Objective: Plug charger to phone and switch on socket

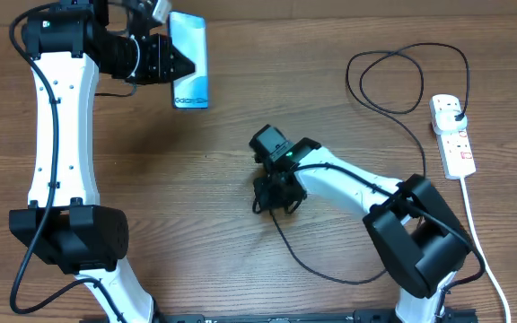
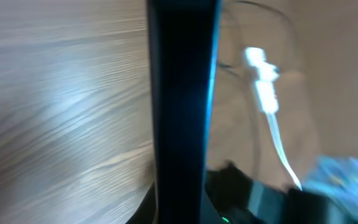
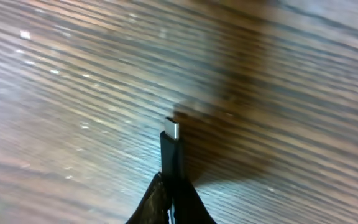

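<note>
Charger [image 1: 393, 108] plug sits in the socket [image 1: 453, 135] at far right overhead. The left gripper [image 1: 185, 65] clamps the phone [image 1: 189, 61] top left, and the right gripper [image 1: 272, 197] pinches the free end mid-table, well apart. Left wrist: phone [image 2: 182, 93] edge-on between the jaws. Right wrist: connector tip [image 3: 172, 130] pokes from closed fingers [image 3: 160, 202] over bare wood. Both pieces look to be in hand; mating and the switch remain.
</note>
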`<action>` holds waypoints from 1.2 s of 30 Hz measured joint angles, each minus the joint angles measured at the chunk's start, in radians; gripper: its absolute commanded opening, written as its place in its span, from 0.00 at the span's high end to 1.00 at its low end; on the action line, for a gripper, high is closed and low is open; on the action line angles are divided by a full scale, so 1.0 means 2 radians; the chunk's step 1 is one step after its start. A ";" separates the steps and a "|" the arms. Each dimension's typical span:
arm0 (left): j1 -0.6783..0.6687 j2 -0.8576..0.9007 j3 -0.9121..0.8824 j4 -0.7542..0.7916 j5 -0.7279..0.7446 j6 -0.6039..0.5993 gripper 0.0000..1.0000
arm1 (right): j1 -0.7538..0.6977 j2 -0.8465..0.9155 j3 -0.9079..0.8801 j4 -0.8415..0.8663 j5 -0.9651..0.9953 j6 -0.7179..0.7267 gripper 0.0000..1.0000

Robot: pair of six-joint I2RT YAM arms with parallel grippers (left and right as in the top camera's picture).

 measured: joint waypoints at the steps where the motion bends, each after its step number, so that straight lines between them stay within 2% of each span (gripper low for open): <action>1: 0.000 0.000 0.000 -0.002 0.014 0.008 0.96 | -0.006 0.000 0.000 0.005 -0.017 -0.004 0.96; 4: 0.000 0.000 0.000 -0.003 0.077 0.041 0.96 | -0.032 -0.004 -0.001 0.023 -0.102 -0.025 0.96; 9: 0.000 0.000 0.000 0.000 0.149 0.061 0.96 | -0.082 -0.040 -0.002 0.055 -0.245 -0.054 0.96; 16: 0.000 0.000 0.000 0.001 0.248 0.070 0.96 | -0.117 -0.105 -0.002 0.077 -0.372 -0.066 0.96; 21: 0.000 0.000 0.000 0.001 0.289 0.070 0.96 | -0.116 -0.147 -0.002 0.095 -0.383 -0.053 0.96; 30: 0.000 0.000 0.000 0.001 0.304 0.069 0.96 | -0.112 -0.243 -0.002 0.122 -0.321 -0.004 0.96; 36: -0.006 0.000 0.000 0.001 0.304 0.068 0.96 | -0.066 -0.253 -0.002 0.153 -0.270 0.030 0.96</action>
